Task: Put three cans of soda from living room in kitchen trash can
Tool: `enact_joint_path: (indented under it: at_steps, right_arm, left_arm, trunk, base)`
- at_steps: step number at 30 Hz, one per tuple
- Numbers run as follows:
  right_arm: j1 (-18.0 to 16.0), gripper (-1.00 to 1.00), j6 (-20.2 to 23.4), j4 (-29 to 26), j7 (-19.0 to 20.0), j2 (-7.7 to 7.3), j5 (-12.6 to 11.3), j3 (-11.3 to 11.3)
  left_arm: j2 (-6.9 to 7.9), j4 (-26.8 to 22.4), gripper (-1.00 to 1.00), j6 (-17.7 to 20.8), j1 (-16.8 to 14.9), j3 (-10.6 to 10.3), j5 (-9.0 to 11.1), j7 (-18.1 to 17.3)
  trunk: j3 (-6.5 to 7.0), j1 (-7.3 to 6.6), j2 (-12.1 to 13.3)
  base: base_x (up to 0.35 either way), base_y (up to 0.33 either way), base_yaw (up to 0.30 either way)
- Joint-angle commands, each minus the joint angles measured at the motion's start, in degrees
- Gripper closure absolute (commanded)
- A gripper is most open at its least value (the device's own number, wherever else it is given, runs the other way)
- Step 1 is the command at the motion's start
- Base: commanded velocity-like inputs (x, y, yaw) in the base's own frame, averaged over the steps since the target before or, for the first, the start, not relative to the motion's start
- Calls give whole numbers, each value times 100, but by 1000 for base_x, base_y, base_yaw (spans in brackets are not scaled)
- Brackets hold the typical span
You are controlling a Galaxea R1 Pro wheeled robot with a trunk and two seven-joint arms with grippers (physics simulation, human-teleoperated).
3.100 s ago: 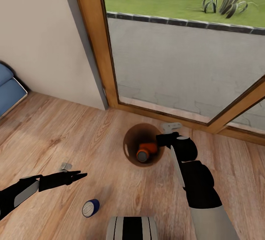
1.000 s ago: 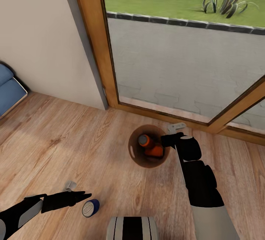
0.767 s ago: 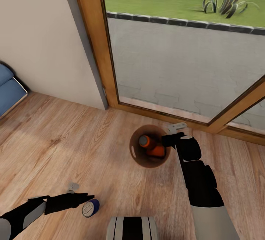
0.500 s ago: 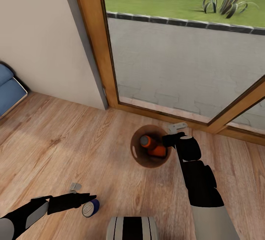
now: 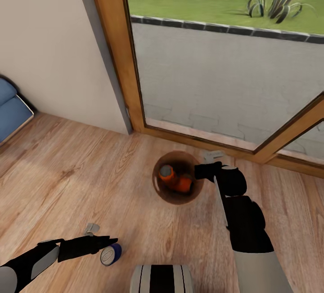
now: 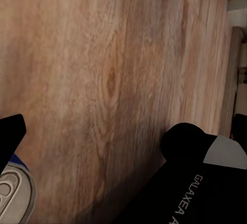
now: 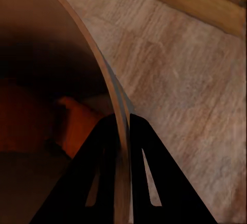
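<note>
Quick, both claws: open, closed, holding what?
Left claw: open, empty, beside the blue can.
Right claw: closed on the bin rim.

Warm wood-plank floor [image 5: 90, 167] meets a beige wall [image 5: 49, 50], wood-framed glass doors [image 5: 216, 82] and a blue sofa [image 5: 11, 106].

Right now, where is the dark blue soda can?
In the head view, the dark blue can lies on the wood floor, at the left gripper's tip, outside the bin.
</note>
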Motion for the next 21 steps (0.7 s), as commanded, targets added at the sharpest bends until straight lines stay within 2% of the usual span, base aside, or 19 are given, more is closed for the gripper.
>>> enact_joint_path:
  at_steps: [1, 21]
  right_arm:
    - [0, 100, 40, -1, 31, 6, -463, 7]
    - [-3, 100, 40, -2, 31, 6, -463, 4]
  left_arm:
    - [-1, 2, -100, -1, -1, -3, 1, -1]
    - [-1, 11, -100, -1, -1, -3, 1, 0]
  trunk:
    - [7, -1, 0]
    - [102, -1, 0]
  base:
    - [0, 0, 0]
    - [0, 0, 0]
